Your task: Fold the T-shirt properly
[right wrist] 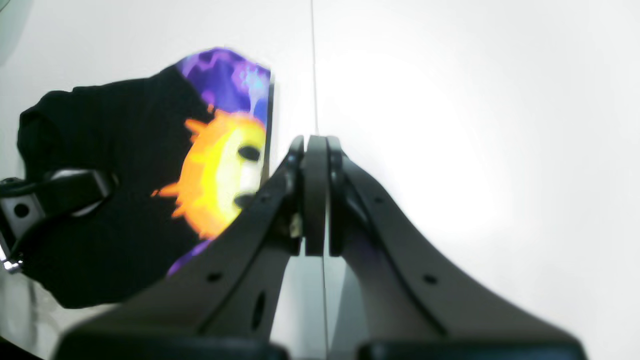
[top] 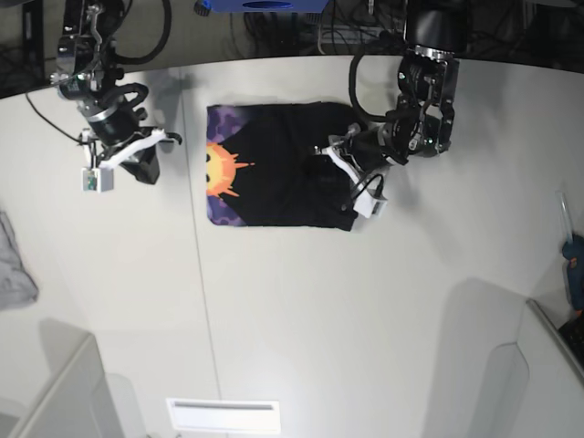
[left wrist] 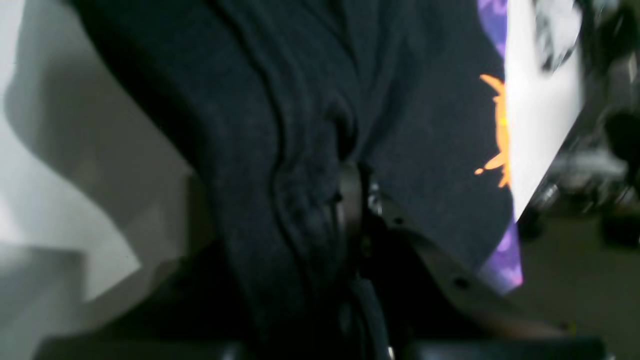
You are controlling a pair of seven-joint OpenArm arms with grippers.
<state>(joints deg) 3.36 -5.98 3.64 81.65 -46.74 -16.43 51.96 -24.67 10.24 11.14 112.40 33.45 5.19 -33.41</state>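
Note:
The black T-shirt (top: 283,173) lies partly folded on the white table (top: 301,310), with its orange-yellow sun print (top: 219,169) on purple at the left edge. My left gripper (top: 347,169) is at the shirt's right edge. In the left wrist view its jaws (left wrist: 352,200) are shut on a bunched fold of the black cloth (left wrist: 300,150). It also shows in the right wrist view (right wrist: 55,192), over the shirt (right wrist: 115,150). My right gripper (top: 144,166) is shut and empty, left of the shirt and apart from it; its closed fingertips (right wrist: 315,195) hang above bare table.
A small grey cloth (top: 14,265) lies at the table's left edge. A table seam (top: 196,274) runs down from the shirt's left edge. A teal object (top: 575,260) sits at the right edge. Partition panels (top: 55,392) stand at the front corners.

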